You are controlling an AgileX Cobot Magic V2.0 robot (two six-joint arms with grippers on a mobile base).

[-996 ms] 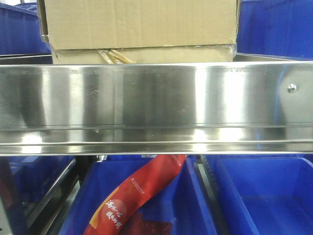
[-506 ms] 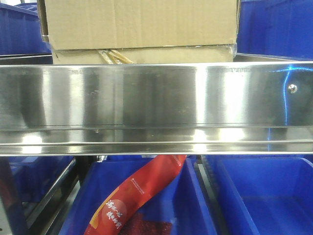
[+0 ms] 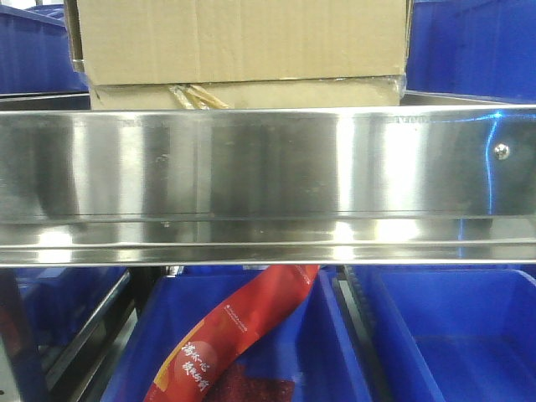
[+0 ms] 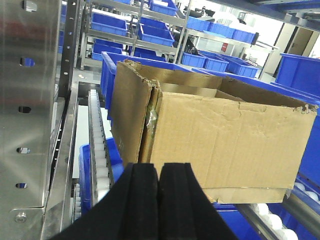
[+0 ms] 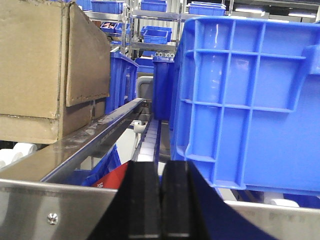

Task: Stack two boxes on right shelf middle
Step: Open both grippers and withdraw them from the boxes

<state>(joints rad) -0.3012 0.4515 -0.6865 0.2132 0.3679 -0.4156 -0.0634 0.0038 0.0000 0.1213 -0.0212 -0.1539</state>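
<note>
In the front view the taller brown cardboard box (image 3: 239,38) sits on top of the flatter box (image 3: 276,95), whose loose tan tape strips hang at its front edge. Both stand on the shiny steel shelf level behind its broad front lip (image 3: 268,180). In the left wrist view the taller box (image 4: 215,137) stands just beyond my left gripper (image 4: 158,172), which is shut and empty. In the right wrist view the stacked boxes (image 5: 45,70) are at the left, and my right gripper (image 5: 161,175) is shut and empty in front of the lip (image 5: 60,210).
Blue plastic bins flank the boxes on the shelf (image 3: 477,50) and one stands close to my right gripper (image 5: 250,100). Below the lip are more blue bins (image 3: 452,335), one holding a red packet (image 3: 243,331). A perforated steel upright (image 4: 25,110) is left of my left gripper.
</note>
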